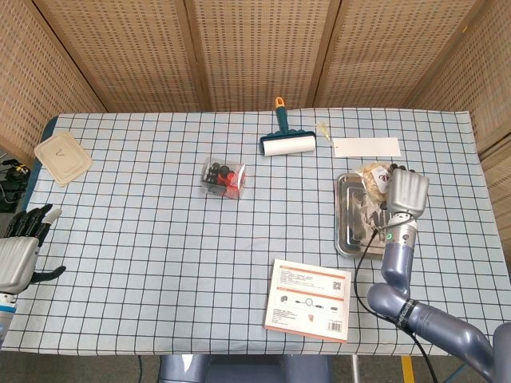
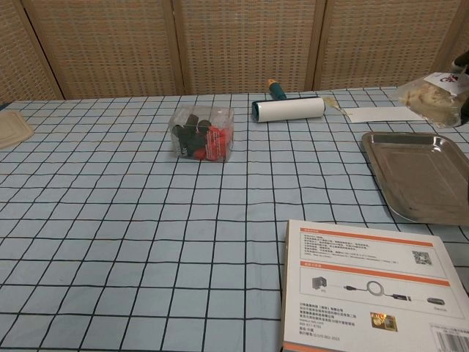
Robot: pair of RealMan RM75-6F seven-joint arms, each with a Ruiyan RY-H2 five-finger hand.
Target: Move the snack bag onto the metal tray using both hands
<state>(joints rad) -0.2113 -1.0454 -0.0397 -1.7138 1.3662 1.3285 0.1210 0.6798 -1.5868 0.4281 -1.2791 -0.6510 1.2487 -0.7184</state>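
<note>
The snack bag [image 1: 374, 176] [image 2: 432, 97], clear with tan pieces inside, is held in the air by my right hand [image 1: 405, 191] above the far end of the metal tray [image 1: 351, 231] [image 2: 421, 176]. In the chest view only the bag shows at the right edge; the hand itself is cut off. My left hand [image 1: 20, 247] hangs at the table's left edge with its fingers apart and nothing in it.
A clear box of small dark and red items [image 1: 223, 177] [image 2: 203, 133] sits mid-table. A lint roller [image 1: 286, 142] [image 2: 289, 108] and a white card [image 1: 366, 147] lie at the back. A printed box [image 1: 310, 298] [image 2: 374, 286] lies near the front edge; a beige lid [image 1: 62, 157] at far left.
</note>
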